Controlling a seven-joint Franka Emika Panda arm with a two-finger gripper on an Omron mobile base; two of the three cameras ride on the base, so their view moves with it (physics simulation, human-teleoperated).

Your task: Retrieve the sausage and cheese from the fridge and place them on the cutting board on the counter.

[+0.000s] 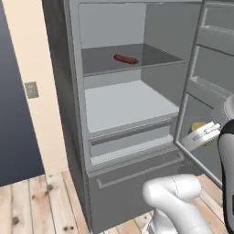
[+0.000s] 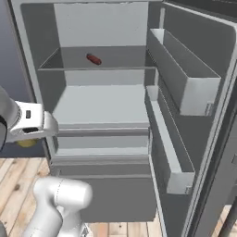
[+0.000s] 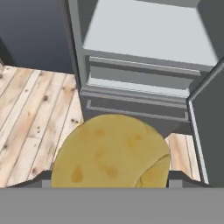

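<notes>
The fridge [image 1: 73, 114] stands with its door [image 2: 203, 120] swung wide to the right. The dark red-brown sausage [image 1: 125, 59] [image 2: 94, 59] lies alone on the upper shelf. My gripper [image 1: 204, 134] [image 2: 28, 137] hovers outside the fridge, level with the lower shelf, and is shut on the yellow cheese [image 1: 199, 126] [image 2: 27, 143]. Close up in the hand view, the cheese [image 3: 109, 151] sits between the fingertips [image 3: 45, 176] as a spotted yellow round with a notch cut in it. The cutting board and the counter are out of view.
Two grey bins [image 2: 185, 88] line the inside of the open door. The pale middle shelf [image 1: 128, 105] and the drawer [image 1: 132, 178] lie below the sausage. Wooden floor [image 1: 32, 205] spreads left of the fridge, by a beige wall with an outlet [image 1: 31, 89].
</notes>
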